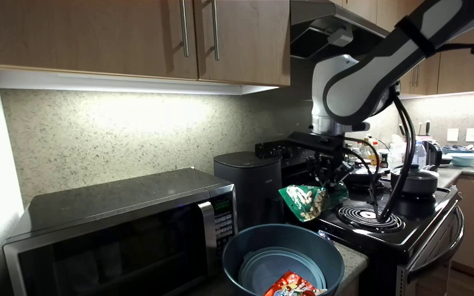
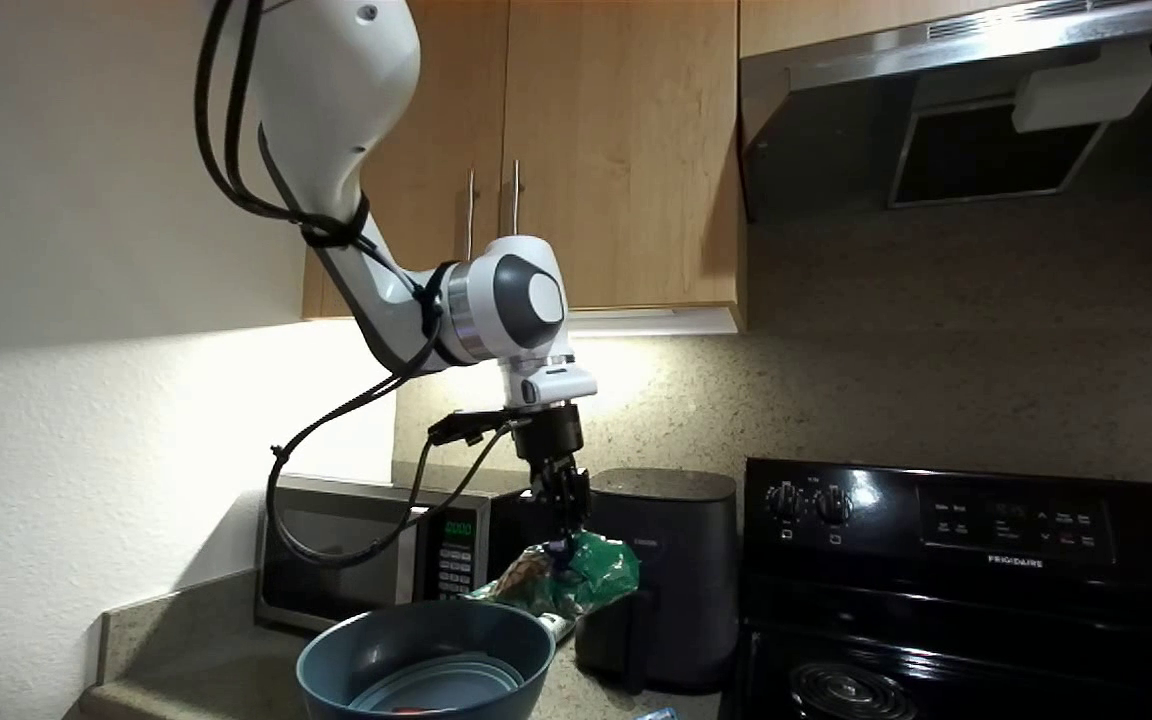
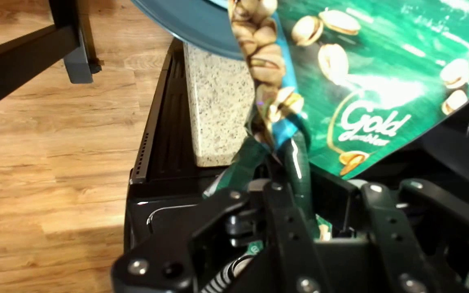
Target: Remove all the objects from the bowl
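Green packet (image 3: 364, 87) reads Gold, stove (image 2: 976, 575) FRIGIDAIRE, microwave (image 1: 124, 232) zeros.

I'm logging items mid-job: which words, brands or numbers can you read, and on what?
"Gold" on the green packet; smaller white print beneath is blurred.
"FRIGIDAIRE" on the stove's back panel; its smaller labels can't be read.
Green digits, apparently all "0", on the microwave display; exact grouping unclear.
Too small or blurred: microwave keypad, marking on the tall dark appliance, print on the red-orange packet, labels on background bottles.
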